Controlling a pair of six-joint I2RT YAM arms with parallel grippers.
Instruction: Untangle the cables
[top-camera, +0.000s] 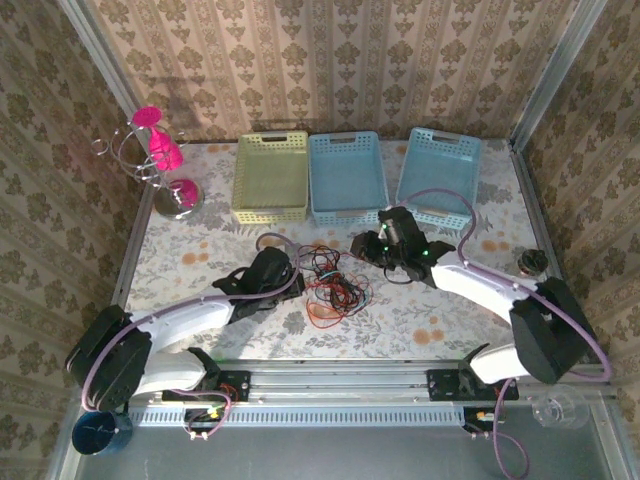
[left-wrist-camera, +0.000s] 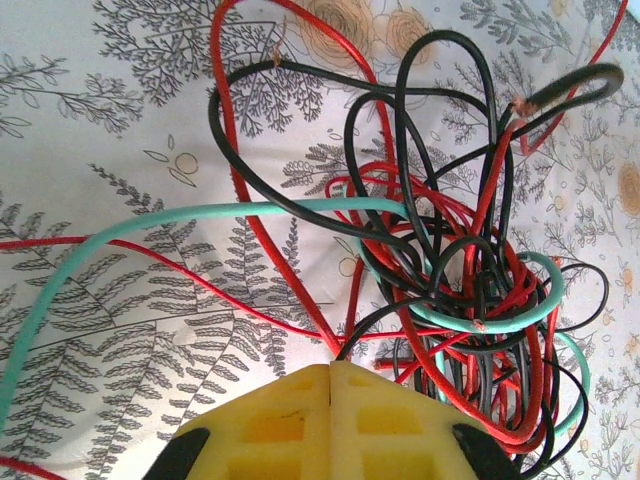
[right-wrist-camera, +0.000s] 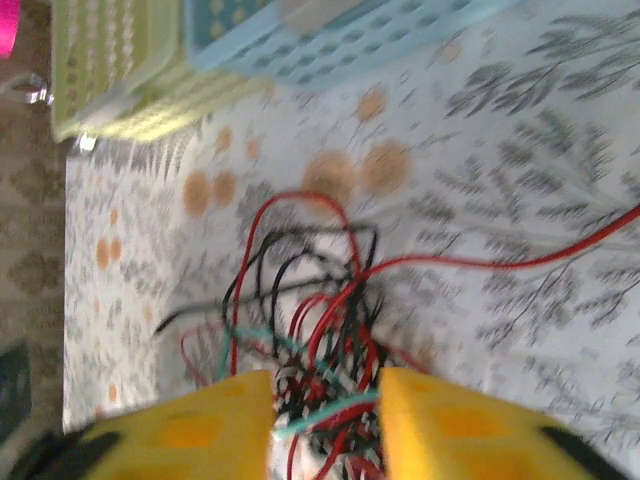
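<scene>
Yellow pads of the left claw (left-wrist-camera: 330, 368) are seen pressed together, their tips set at the near edge of a loose tangle of thin red, black and teal cables (left-wrist-camera: 450, 290); whether a strand is pinched cannot be told. The right claw (right-wrist-camera: 325, 388) is held spread, and several red, black and teal strands are seen between its fingers. From above, the tangle is found on the floral-printed tablecloth (top-camera: 200, 250), between the two claws.
</scene>
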